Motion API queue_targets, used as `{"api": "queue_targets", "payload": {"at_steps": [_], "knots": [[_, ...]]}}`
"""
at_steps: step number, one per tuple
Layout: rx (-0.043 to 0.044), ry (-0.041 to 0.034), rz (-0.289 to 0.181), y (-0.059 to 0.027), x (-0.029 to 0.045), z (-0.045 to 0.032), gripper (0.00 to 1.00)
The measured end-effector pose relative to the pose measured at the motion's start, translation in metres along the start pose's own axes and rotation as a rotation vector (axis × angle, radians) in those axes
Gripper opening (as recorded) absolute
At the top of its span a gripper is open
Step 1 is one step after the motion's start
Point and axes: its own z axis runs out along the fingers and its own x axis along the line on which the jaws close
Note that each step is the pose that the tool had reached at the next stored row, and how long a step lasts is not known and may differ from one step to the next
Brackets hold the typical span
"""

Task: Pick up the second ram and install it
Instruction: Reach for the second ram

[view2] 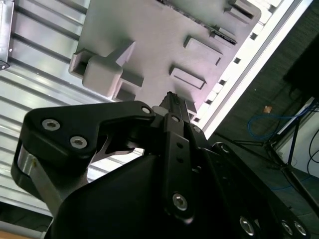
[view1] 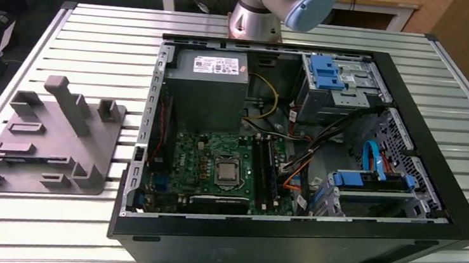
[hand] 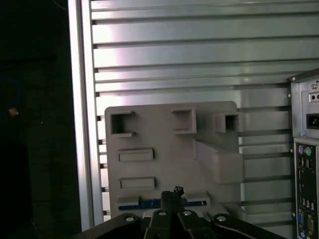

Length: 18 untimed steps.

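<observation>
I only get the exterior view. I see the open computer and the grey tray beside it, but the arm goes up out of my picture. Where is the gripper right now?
Observer: In the first wrist view the gripper hangs over the grey tray.
Operator: Is it holding anything?
Observer: No. Its jaws look shut, with no stick in them.
Operator: So where's the ram?
Observer: I think the second ram is the thin blue-and-dark strip lying in the tray's long slot, in line with the gripper's tip.
</observation>
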Motion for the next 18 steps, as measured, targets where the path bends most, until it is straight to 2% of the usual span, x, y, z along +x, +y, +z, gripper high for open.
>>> {"api": "queue_targets", "payload": {"at_steps": [7, 18], "knots": [[0.0000, 0.0000, 0.000, -0.0065, 0.0031, 0.0049, 0.10], [0.0000, 0.0000, 0.000, -0.0117, 0.0061, 0.0122, 0.10]]}}
